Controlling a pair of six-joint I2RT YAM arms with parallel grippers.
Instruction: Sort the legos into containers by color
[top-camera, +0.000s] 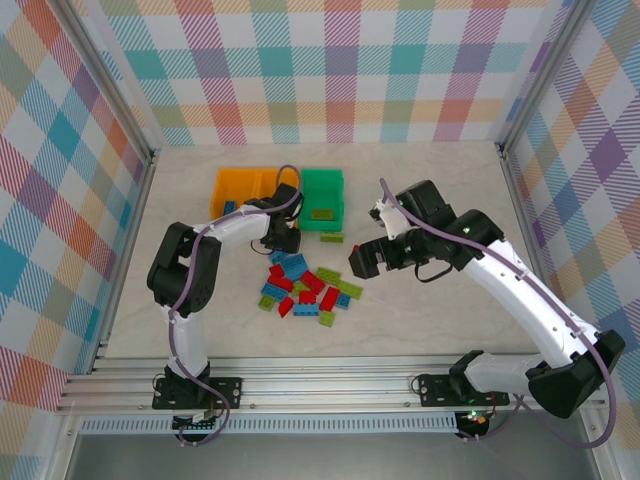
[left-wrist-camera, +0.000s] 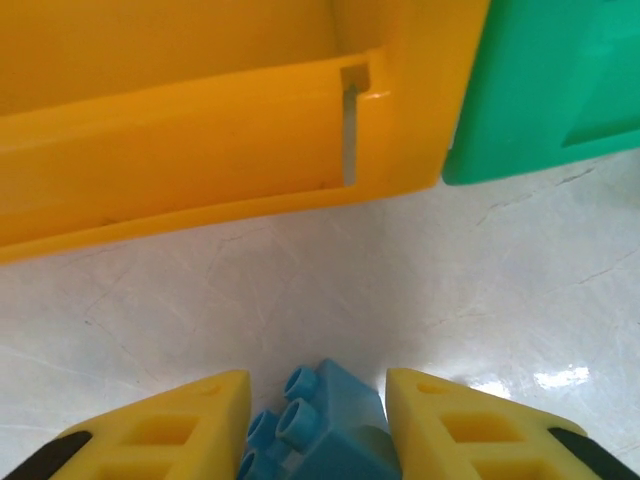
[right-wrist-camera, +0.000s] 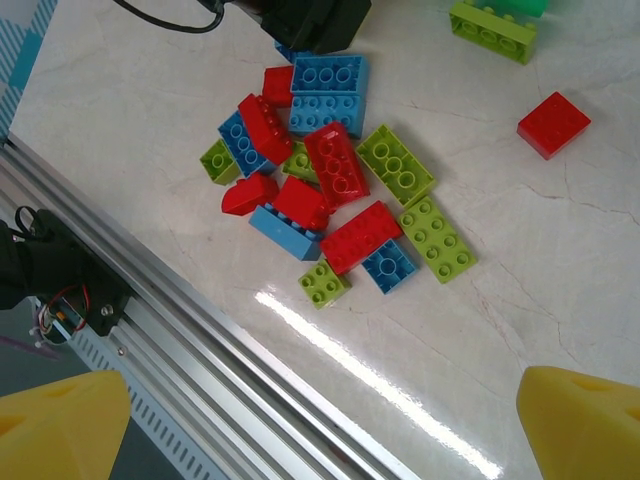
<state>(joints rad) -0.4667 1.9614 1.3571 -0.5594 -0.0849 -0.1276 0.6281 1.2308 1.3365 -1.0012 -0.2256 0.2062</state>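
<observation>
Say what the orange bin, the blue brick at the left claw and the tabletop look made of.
Orange bin: glossy moulded plastic, by its sheen. Blue brick: hard plastic, smooth moulded studs. Tabletop: polished marble-look surface, veined and reflective; possibly laminate.

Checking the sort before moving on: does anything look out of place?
One lime green brick lies on the table just outside the green bin, apart from the pile; it may have missed.
</observation>
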